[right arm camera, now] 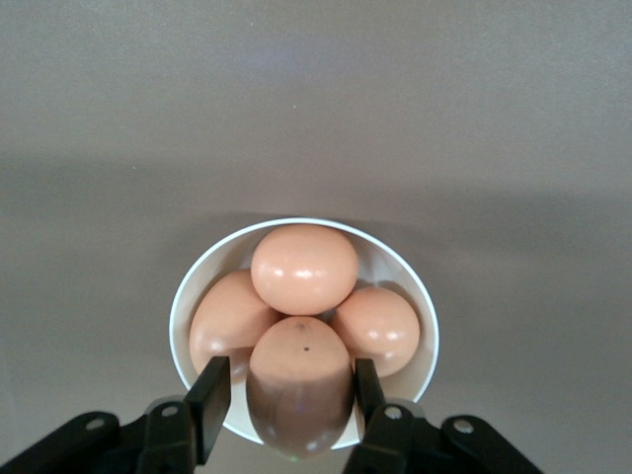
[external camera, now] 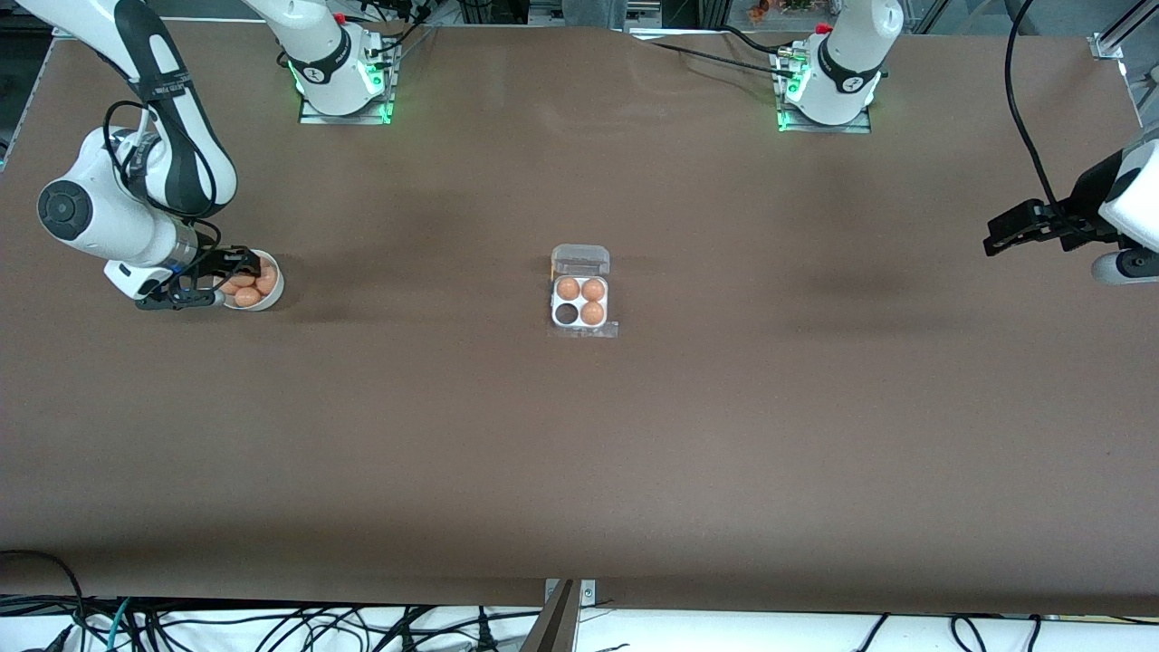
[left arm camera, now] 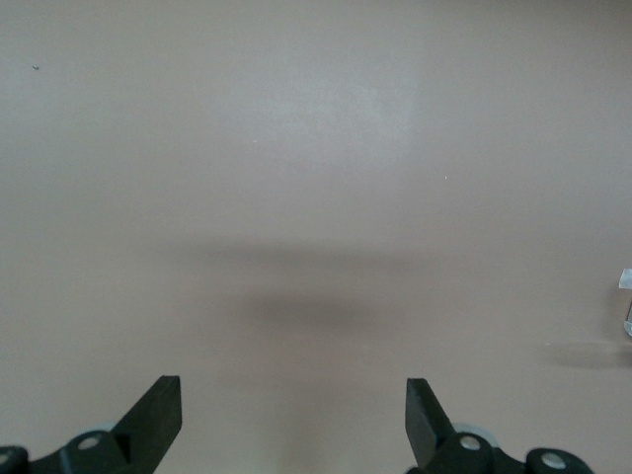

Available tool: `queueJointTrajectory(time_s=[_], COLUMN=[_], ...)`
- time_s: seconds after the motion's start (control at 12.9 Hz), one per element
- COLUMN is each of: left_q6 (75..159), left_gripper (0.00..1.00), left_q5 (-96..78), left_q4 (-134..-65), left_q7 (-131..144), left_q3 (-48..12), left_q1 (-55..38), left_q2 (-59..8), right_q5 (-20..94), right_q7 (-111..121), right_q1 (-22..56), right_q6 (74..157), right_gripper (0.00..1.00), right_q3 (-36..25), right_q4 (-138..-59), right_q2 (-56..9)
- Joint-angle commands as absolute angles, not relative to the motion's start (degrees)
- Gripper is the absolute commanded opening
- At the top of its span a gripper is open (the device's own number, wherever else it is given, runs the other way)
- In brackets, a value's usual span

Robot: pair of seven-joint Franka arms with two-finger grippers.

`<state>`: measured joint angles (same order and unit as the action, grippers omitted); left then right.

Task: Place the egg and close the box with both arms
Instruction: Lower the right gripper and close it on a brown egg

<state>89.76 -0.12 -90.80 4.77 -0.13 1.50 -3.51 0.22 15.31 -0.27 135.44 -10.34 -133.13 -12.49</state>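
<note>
My right gripper [external camera: 226, 276] is down at the round white bowl [external camera: 272, 295] at the right arm's end of the table. It is closing on the egg [right arm camera: 299, 380], which sits between its fingers and stands higher than the other eggs [right arm camera: 304, 268] in the bowl [right arm camera: 403, 259]. The box [external camera: 580, 303] lies mid-table with its clear lid [external camera: 580, 261] open. It holds three brown eggs [external camera: 592, 290], and one cell [external camera: 567, 313] is empty. My left gripper [external camera: 998, 237] is open and empty over bare table at the left arm's end, as its wrist view [left arm camera: 293, 395] shows.
The brown tabletop [external camera: 579, 453] is bare around the box. Both arm bases [external camera: 344, 72] stand along the table's edge farthest from the front camera. Cables hang below the nearest edge.
</note>
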Motion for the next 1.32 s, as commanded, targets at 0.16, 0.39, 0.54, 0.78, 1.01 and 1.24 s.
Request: queueJointTrajectory(time_s=[0.16,0.39,0.54,0.78,1.01,1.24], left_q6=[88.59,88.59,88.59,88.59,88.59,88.59], left_gripper=[1.0,1.0,1.0,1.0,1.0,1.0], left_q5=[0.88,0.88,0.88,0.88,0.88,0.79], left_q4=[-89.3,-89.3,-89.3,-89.3,-89.3,-89.3], left_q7=[3.34,3.34,3.34,3.43,3.52,3.43], left_q3=[-0.26,-0.26,-0.26,-0.35,-0.26,-0.26], left_q1=[1.85,1.85,1.85,1.85,1.85,1.85], left_q2=[-3.78,-3.78,-3.78,-3.78,-3.78,-3.78], right_q5=[2.02,3.07,3.08,3.08,3.16,3.16], right_q7=[16.79,16.87,16.79,16.35,16.09,14.6], right_q1=[-0.79,-0.79,-0.79,-0.7,-0.44,-0.18], right_q6=[135.7,135.62,135.62,135.18,133.17,125.27], right_gripper=[0.5,0.45,0.39,0.28,0.22,0.21], right_q3=[-10.11,-10.11,-10.11,-10.11,-10.11,-9.84], right_q4=[-132.01,-132.01,-132.01,-131.49,-129.56,-124.29], right_q2=[-13.71,-13.89,-14.24,-14.15,-14.15,-15.02])
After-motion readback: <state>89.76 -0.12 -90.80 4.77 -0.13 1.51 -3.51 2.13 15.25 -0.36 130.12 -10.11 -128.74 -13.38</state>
